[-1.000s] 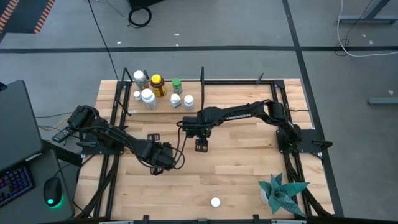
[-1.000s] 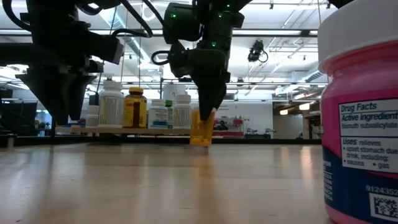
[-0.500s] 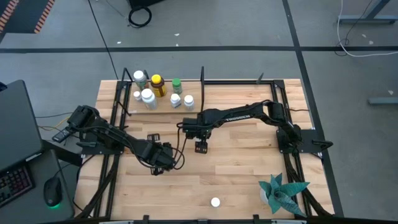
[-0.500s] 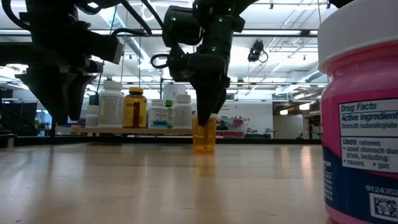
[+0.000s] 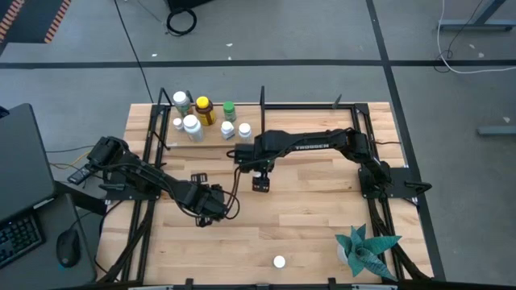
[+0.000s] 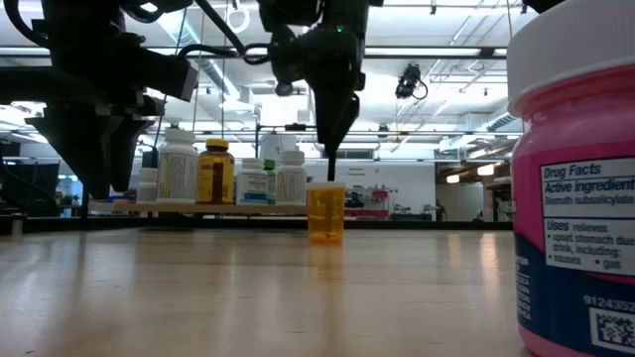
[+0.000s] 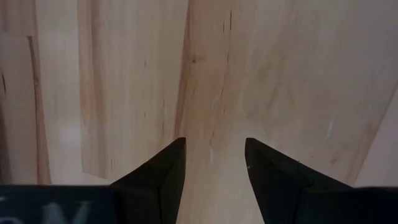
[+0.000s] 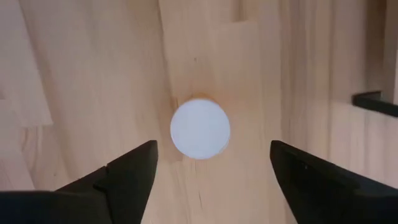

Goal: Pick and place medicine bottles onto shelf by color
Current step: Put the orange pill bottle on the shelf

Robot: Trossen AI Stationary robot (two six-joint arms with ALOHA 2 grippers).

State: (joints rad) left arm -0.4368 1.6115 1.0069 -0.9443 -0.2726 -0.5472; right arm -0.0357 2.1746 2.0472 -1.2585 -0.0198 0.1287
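Bottles point(image 5: 201, 119), mostly white plastic, cluster on the light-wood shelf point(image 5: 173, 143) at the far left of the wooden bench point(image 5: 306, 217); the left gripper point(image 5: 216, 203) waits mid-bench. Low view: a small translucent amber vial point(image 6: 325, 212) stands upright and free below the right gripper point(image 6: 330, 164). Left wrist view: its fingers point(image 7: 165, 168) part narrowly over bare wood. Right wrist view: wide fingers point(image 8: 134, 168) flank the vial's white cap point(image 8: 200, 129), touching nothing.
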